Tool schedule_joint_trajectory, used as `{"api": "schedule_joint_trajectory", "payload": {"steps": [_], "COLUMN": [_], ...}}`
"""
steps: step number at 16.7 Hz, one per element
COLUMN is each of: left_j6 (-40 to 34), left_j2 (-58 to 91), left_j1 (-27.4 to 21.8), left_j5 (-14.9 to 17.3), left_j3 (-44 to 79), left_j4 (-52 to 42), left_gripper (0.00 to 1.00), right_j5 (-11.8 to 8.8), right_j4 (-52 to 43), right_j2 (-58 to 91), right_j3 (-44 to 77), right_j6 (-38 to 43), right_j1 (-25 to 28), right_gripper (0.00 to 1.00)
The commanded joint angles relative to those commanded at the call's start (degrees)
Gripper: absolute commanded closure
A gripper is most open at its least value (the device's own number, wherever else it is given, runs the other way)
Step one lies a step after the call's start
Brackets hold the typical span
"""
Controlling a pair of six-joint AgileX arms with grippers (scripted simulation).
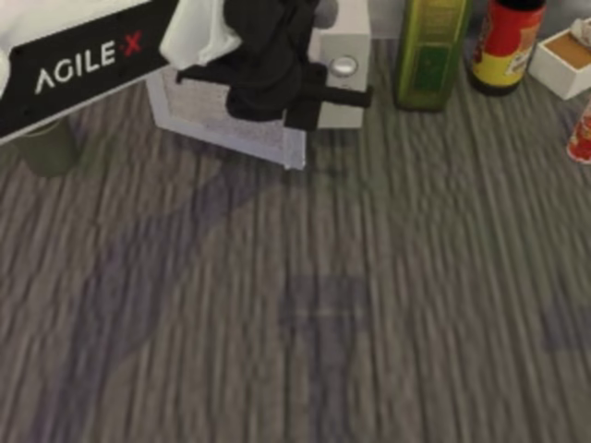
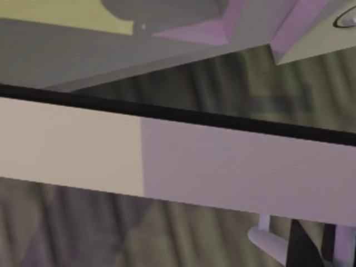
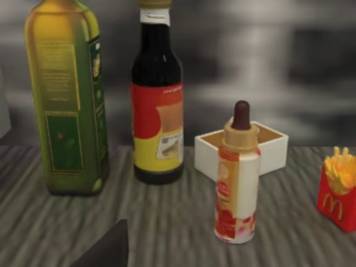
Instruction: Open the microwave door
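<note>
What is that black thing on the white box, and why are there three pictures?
It's a robot arm's hand, the left hand, at the small boxy white microwave on the grey table. The flat white door with its mesh window is swung partly open. One picture looks down from above; the other two come from cameras on each wrist. The right wrist's camera sees a green oil bottle, a dark sauce bottle, a small dropper bottle, a white box and red fries carton.
</note>
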Motion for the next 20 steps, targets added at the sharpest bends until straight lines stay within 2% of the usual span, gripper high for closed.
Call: {"api": "schedule_joint_trajectory", "payload": {"steps": [9,15,20], "left_j6": [-0.03,5.86,6.25], "left_j2": [-0.09,-4.48,-4.77], "left_j1": [-0.35,1.18,1.28], "left_j5": [0.47,3.28,3.47], "left_j3": [-0.15,-6.51,-6.94], "left_j4": [0.14,2.8,2.98], "left_gripper": [1.0,1.0,1.0], "right_j5": [0.0,0.0,0.0], "right_j4": [0.0,0.0,0.0], "right_j2": [0.0,0.0,0.0], "right_j3": [0.0,0.0,0.0], "right_j6": [0.0,0.0,0.0], "right_j1": [0.0,0.0,0.0], "right_gripper": [0.0,0.0,0.0]}}
